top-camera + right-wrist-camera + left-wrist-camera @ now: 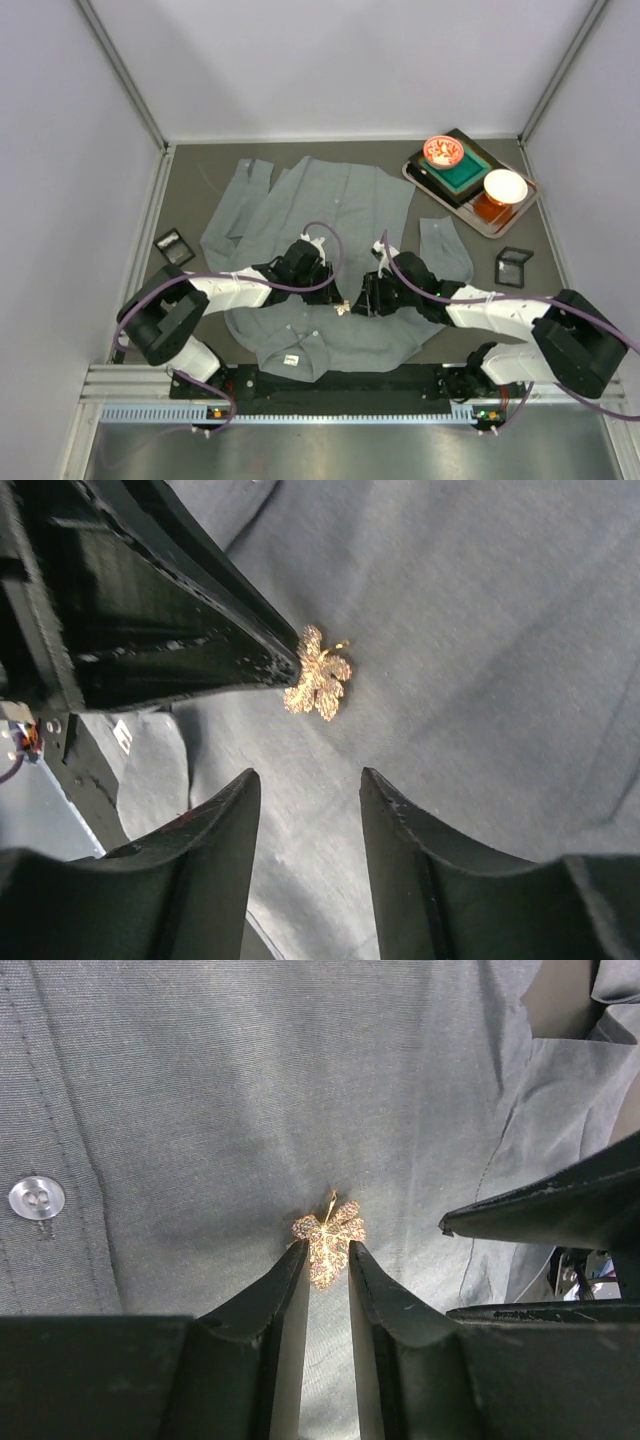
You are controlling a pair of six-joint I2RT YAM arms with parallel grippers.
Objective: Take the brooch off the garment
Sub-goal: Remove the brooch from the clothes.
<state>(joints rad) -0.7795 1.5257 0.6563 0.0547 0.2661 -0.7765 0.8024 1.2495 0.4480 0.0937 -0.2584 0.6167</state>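
Observation:
The grey shirt [340, 200] lies spread on the dark table. A gold leaf-shaped brooch [328, 1240] sits on its front; it also shows in the right wrist view [318, 676] and as a small glint in the top view [341, 306]. My left gripper [326, 1250] has its two fingertips against the brooch's sides, shut on it, low on the cloth. My right gripper [308, 775] is open and empty, hovering over the shirt a short way from the brooch, facing the left gripper [333, 298]. The right gripper's fingers [540, 1210] show in the left wrist view.
A tray [520, 215] at the back right holds a pink bowl [442, 152], a white bowl [504, 186] and a green block [462, 170]. Small black square objects lie at left [173, 245] and right [514, 265]. A pale shirt button [37, 1198] is left of the brooch.

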